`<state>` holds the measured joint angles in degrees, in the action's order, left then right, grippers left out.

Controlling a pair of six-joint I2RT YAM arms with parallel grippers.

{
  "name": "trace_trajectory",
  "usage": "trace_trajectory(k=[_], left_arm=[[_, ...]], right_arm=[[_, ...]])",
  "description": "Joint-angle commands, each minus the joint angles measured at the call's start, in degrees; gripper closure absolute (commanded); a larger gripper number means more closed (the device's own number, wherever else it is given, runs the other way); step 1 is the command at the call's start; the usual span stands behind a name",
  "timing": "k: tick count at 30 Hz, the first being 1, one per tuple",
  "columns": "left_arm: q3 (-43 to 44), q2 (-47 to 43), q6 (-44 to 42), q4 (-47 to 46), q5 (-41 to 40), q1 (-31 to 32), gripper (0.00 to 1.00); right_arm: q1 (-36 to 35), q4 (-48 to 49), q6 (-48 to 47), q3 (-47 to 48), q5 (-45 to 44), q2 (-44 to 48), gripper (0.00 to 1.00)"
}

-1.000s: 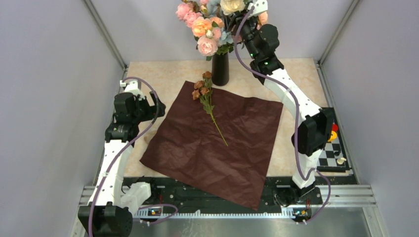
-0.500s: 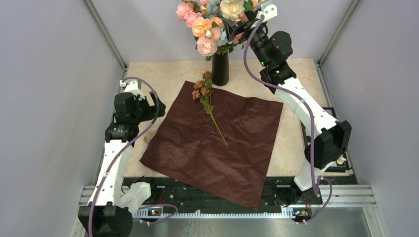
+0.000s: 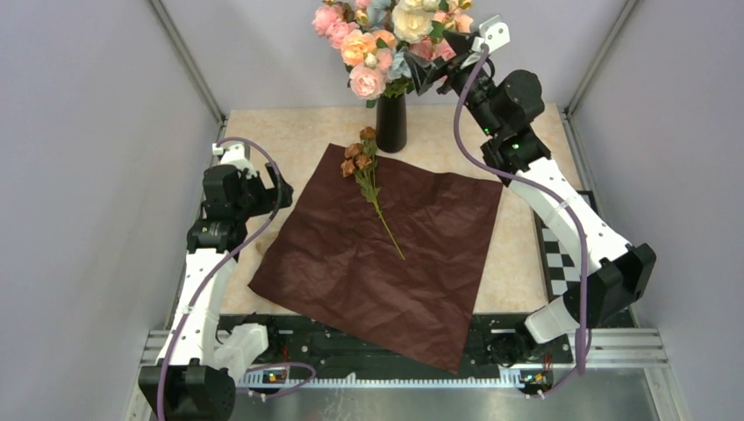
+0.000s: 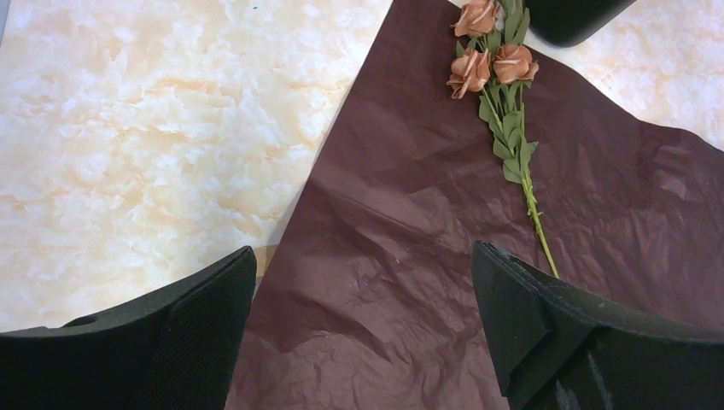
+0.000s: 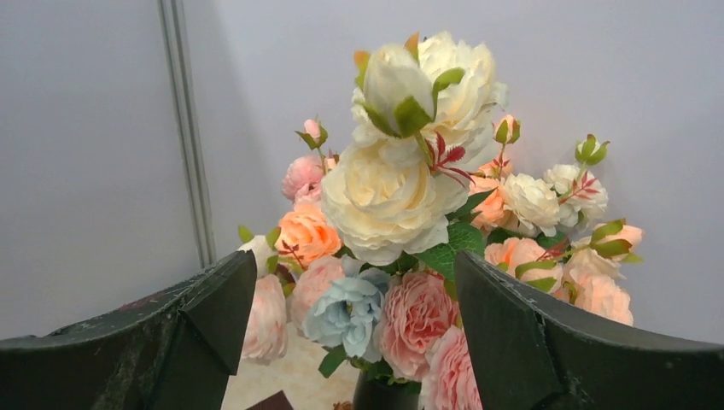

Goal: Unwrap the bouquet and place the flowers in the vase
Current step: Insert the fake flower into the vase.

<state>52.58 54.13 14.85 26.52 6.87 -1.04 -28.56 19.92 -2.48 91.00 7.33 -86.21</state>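
The bouquet is undone: its maroon paper (image 3: 377,263) (image 4: 410,256) lies spread flat on the table. One sprig of brownish roses (image 3: 362,160) (image 4: 493,67) on a green stem rests on the paper's far corner, beside the black vase (image 3: 391,123) (image 5: 384,400). The vase holds a full bunch of flowers (image 3: 386,39), with small cream roses (image 5: 531,202) on its right side. My right gripper (image 3: 432,75) (image 5: 354,273) hangs open just right of the bunch, holding nothing. Well above the table by the paper's left edge, my left gripper (image 3: 279,187) (image 4: 363,256) is open and holds nothing.
Grey enclosure walls stand close on the left, right and back. A checkered board (image 3: 566,263) lies at the table's right edge under the right arm. A metal rail (image 3: 395,368) runs along the front. A small tan scrap (image 3: 261,248) lies by the paper's left edge.
My right gripper has opened and drawn back to the right from the bunch in the vase, its elbow swinging outward. The left arm, paper and loose sprig have not moved.
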Motion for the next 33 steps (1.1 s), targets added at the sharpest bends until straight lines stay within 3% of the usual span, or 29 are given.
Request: trace_trajectory(k=[1,17,22,26,30,33], left_arm=[[-0.88,-1.68,-0.17,-2.88,-1.55,-0.28,0.01],[-1.78,-2.87,-0.67,-4.54,-0.35,-0.24,0.01],[-3.16,-2.32,7.72,-6.95,5.83,-0.07,0.01],[-7.50,-2.22,15.66,-12.68,8.85,0.77,0.01],[-10.78,-1.03,22.24,-17.74,7.52,5.46,0.01],[-12.68,1.43,27.49,-22.28,3.49,9.93,0.01]], right_arm=[[0.68,-2.06,-0.67,-2.17,0.38,5.18,0.12],[1.64,-12.45,0.78,-13.96,-11.70,19.03,0.11],[1.66,-17.77,4.97,-20.98,-14.14,26.13,0.11],[1.66,-23.41,7.75,-26.38,-10.28,28.90,0.14],[1.41,-25.22,13.70,-32.43,-3.57,28.29,0.15],[-0.60,-20.84,18.26,-38.70,-0.88,28.12,0.15]])
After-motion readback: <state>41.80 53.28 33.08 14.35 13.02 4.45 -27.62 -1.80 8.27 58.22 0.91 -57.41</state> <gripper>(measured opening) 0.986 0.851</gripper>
